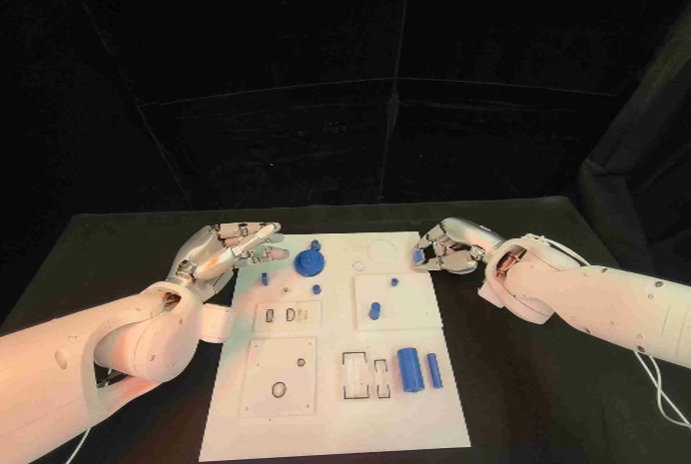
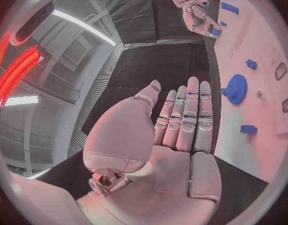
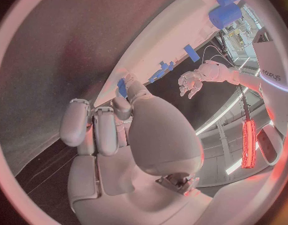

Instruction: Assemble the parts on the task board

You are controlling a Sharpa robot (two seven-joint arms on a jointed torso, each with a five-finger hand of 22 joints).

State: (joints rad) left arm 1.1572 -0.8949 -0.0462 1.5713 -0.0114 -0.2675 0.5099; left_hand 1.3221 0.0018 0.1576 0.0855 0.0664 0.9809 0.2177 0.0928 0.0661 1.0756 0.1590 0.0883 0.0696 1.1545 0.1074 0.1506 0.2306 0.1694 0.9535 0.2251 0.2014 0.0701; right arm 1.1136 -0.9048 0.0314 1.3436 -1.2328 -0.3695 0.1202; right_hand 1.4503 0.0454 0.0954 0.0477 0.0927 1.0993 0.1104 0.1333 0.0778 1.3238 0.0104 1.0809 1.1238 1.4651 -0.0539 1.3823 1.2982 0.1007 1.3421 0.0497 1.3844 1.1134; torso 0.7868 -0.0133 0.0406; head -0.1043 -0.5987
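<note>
My left robot hand [image 1: 231,246] hovers at the board's [image 1: 335,424] far-left edge, fingers straight and apart, holding nothing. Just right of it on the board: blue gear [image 1: 312,261], with a small peg [image 1: 264,278] near-left of the gear. Mid-board stands a small blue peg. Two cylinders [image 1: 410,364] lie side by side toward the board's near-right. My right robot hand [image 1: 446,252] sits at the board's far-right edge, pinching a small blue part [image 3: 121,87] between thumb and fingers. Board rests on the bench [image 1: 533,424].

arms: white, rounded shells | left hand [image 1: 228,246], right hand [image 1: 449,250]: silver, jointed fingers [image 2: 193,116]
</note>
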